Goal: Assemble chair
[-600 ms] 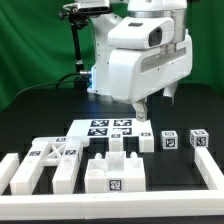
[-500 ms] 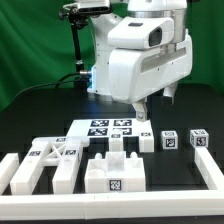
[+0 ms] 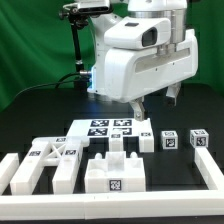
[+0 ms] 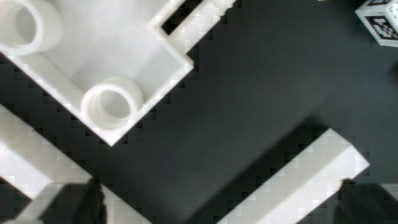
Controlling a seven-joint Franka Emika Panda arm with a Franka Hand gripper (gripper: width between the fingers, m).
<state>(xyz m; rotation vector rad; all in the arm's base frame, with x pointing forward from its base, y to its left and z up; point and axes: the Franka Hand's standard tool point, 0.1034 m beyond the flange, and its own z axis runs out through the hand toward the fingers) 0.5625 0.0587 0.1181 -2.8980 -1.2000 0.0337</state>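
The chair is in loose white tagged parts on the black table. A notched block [image 3: 113, 170] stands at the front centre, and a flat panel [image 3: 50, 160] lies to the exterior view's left. Two small cubes [image 3: 146, 141] [image 3: 171, 140] [image 3: 198, 138] line up on the right. My gripper [image 3: 141, 110] hangs open above the table, over the marker board's [image 3: 100, 128] right end, holding nothing. In the wrist view the gripper [image 4: 217, 206] is open, with its dark fingers [image 4: 71, 202] wide apart. Below it lie a white part with round holes [image 4: 107, 90] and a white bar [image 4: 267, 180].
Long white border rails run along the exterior view's left [image 3: 15, 172] and right [image 3: 210, 170] sides. The big white robot body [image 3: 145, 60] fills the back centre, with a black stand [image 3: 78, 45] and green curtain behind. A tagged cube corner [image 4: 382, 25] shows in the wrist view.
The arm has stayed at the same spot above the table. The gripper stays open and the parts have not moved.
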